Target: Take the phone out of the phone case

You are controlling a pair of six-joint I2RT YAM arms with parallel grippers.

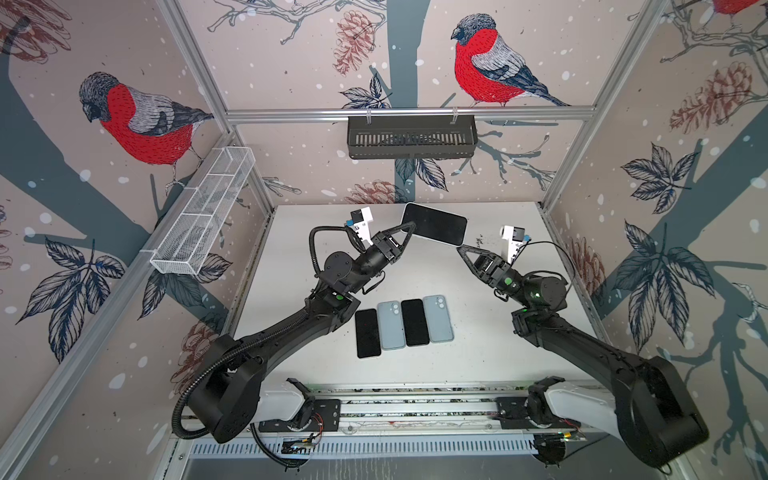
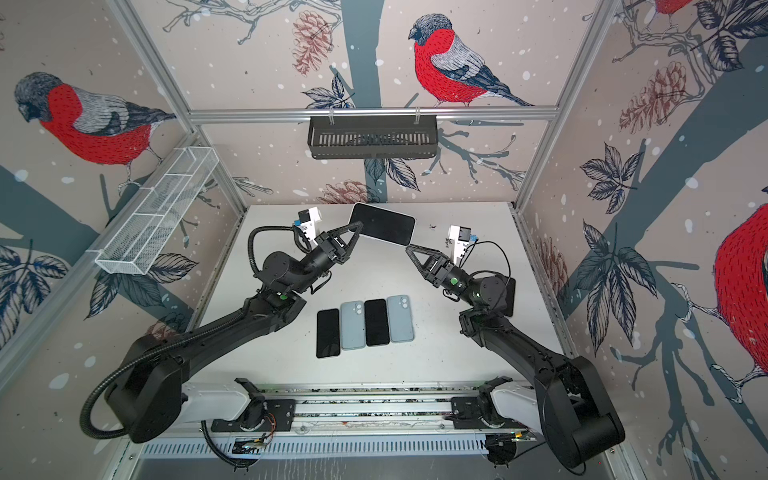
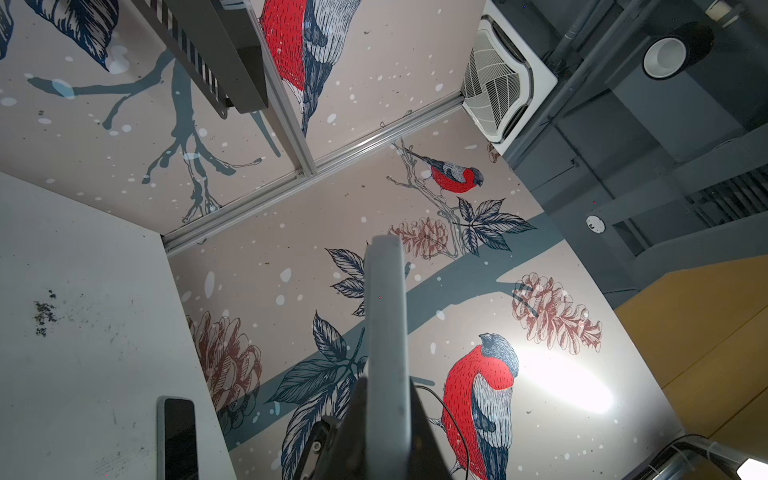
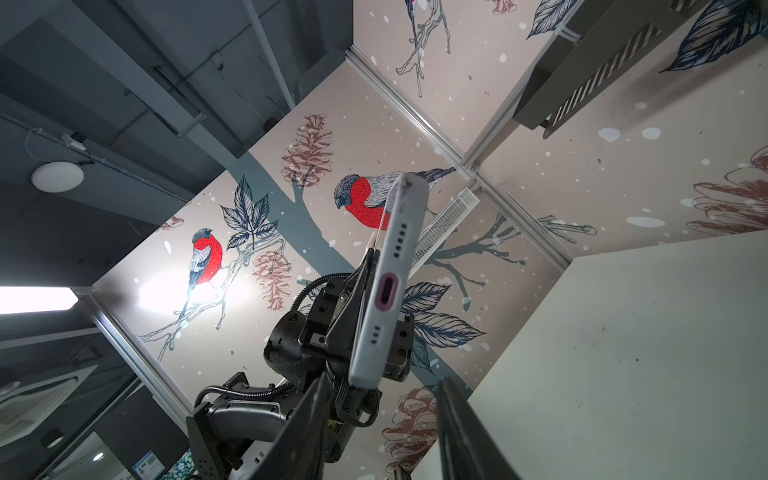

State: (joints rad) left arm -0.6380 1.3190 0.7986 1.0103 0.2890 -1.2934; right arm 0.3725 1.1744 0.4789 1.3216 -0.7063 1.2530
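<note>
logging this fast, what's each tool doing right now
left tool: closed, holding the cased phone
right tool: open, jaws apart near the phone's end, not gripping

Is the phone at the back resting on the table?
No, the left gripper holds the phone up in the air, above the table.

In the left wrist view the cased phone (image 3: 384,316) is seen edge-on only, its end hidden betw. the left gripper (image 3: 386,395) fingers. A 2nd phone (image 3: 178,440) on the table (image 3: 83,270) is cut off by the pic edge. The right gripper (image 4: 382,386) fingers are cropped too.
</note>
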